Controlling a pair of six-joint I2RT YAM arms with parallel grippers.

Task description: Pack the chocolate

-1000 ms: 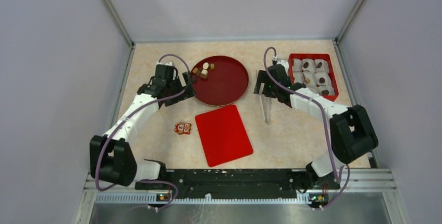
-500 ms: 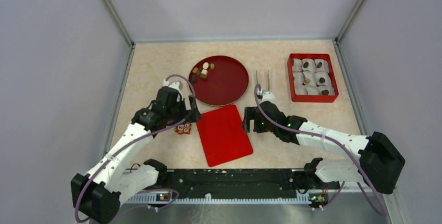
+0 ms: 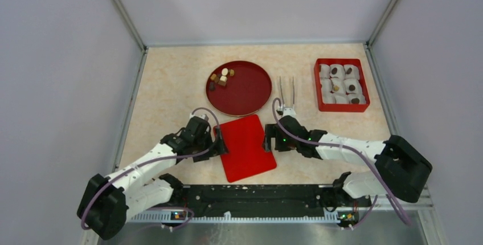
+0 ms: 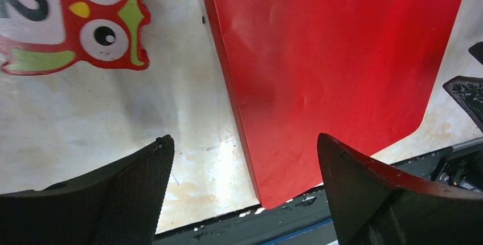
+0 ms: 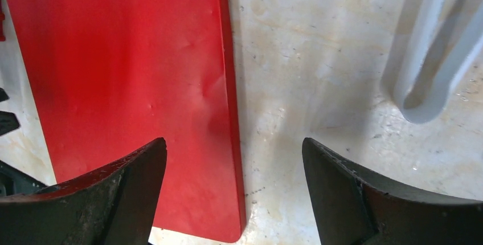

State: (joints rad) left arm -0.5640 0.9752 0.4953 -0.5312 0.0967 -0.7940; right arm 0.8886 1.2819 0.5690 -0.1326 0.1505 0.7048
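The chocolate (image 3: pixel 221 77) lies as small brown, tan and white chunks on the left of a round red plate (image 3: pixel 250 94). More pieces sit in white paper cups in the red box (image 3: pixel 342 84). A flat red lid (image 3: pixel 245 148) lies near the front. My left gripper (image 3: pixel 221 142) (image 4: pixel 244 139) is open and straddles the lid's left edge (image 4: pixel 228 85). My right gripper (image 3: pixel 267 141) (image 5: pixel 233 141) is open and straddles the lid's right edge (image 5: pixel 228 85). Neither holds anything.
Metal tongs (image 3: pixel 286 91) (image 5: pixel 424 68) lie on the table between the plate and the box, just beyond my right gripper. A small owl-patterned packet (image 4: pixel 74 23) lies left of the lid. The dark base rail (image 3: pixel 256 194) runs just in front of the lid.
Both arms pulled back from the plate and the box to the two sides of the lid. The tongs still lie between plate and box.
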